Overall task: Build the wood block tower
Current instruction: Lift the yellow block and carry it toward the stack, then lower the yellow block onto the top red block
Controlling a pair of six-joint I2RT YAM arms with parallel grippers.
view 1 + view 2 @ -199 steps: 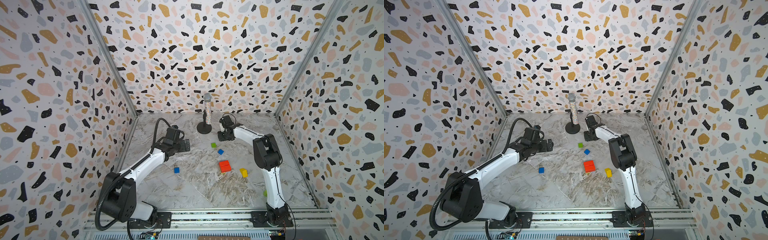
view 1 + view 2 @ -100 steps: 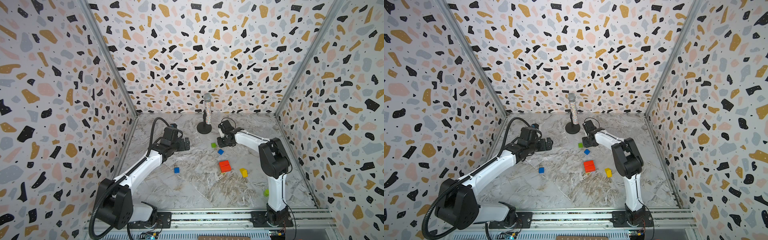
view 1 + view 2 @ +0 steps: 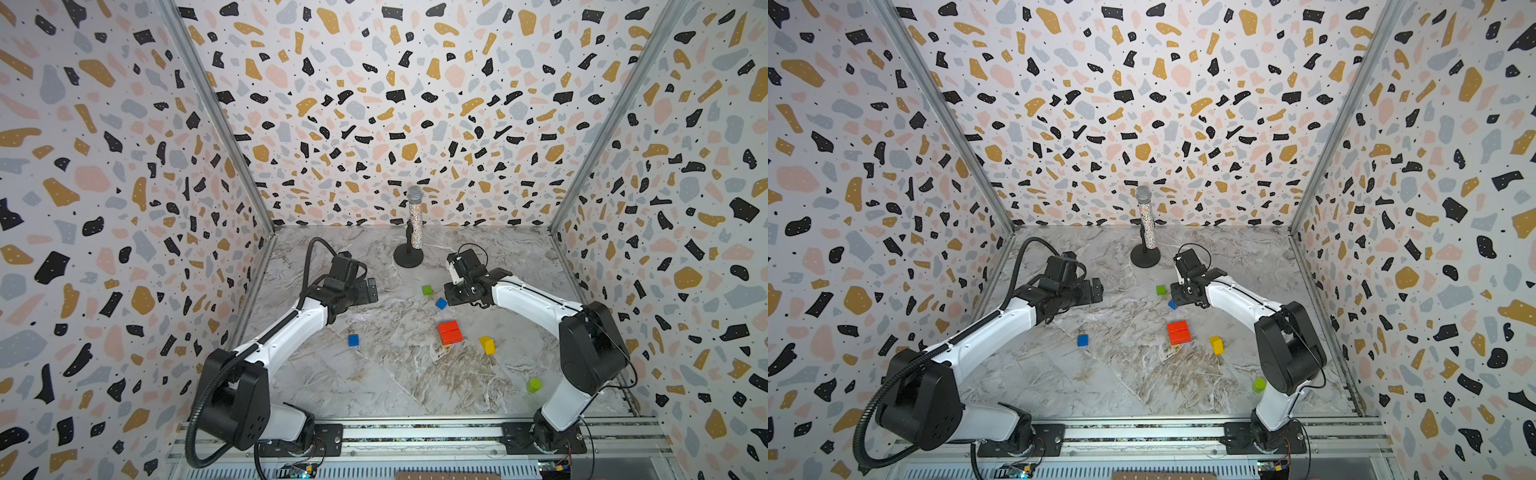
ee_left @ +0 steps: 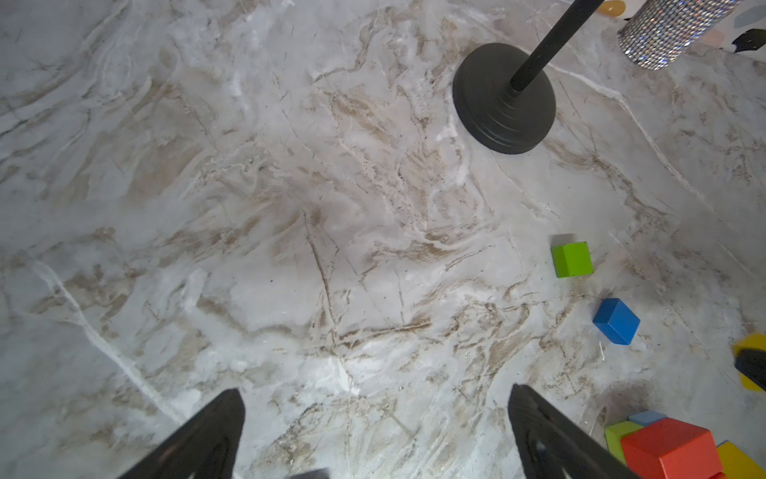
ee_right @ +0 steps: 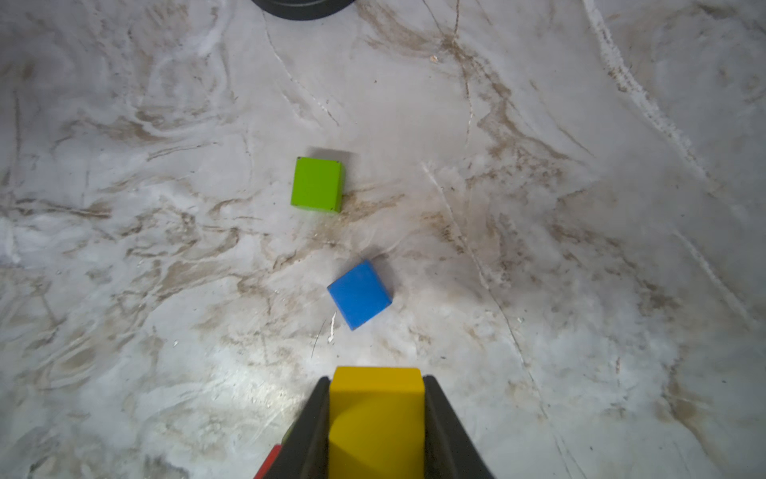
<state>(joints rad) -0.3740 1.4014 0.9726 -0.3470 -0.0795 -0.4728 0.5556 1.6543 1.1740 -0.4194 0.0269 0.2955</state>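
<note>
The tower (image 3: pixel 449 332) is seen as a low stack just right of the middle of the worktop (image 3: pixel 374 386), topped by red bricks in both top views. Green, light blue and yellow pieces are glimpsed at its foot in the left wrist view. The right pincer (image 5: pixel 376 380) is clamped on a yellow block (image 5: pixel 376 419) and is poised above the worktop, on the far side of the tower. A blue cube (image 5: pixel 359 294) and a green cube (image 5: pixel 317 184) are seen lying apart beneath it. The left pincer (image 4: pixel 375 392) is spread wide over the worktop's left part. A blue block (image 3: pixel 353 340) is seen left of the tower, a yellow brick (image 3: pixel 487 345) just right of it.
</note>
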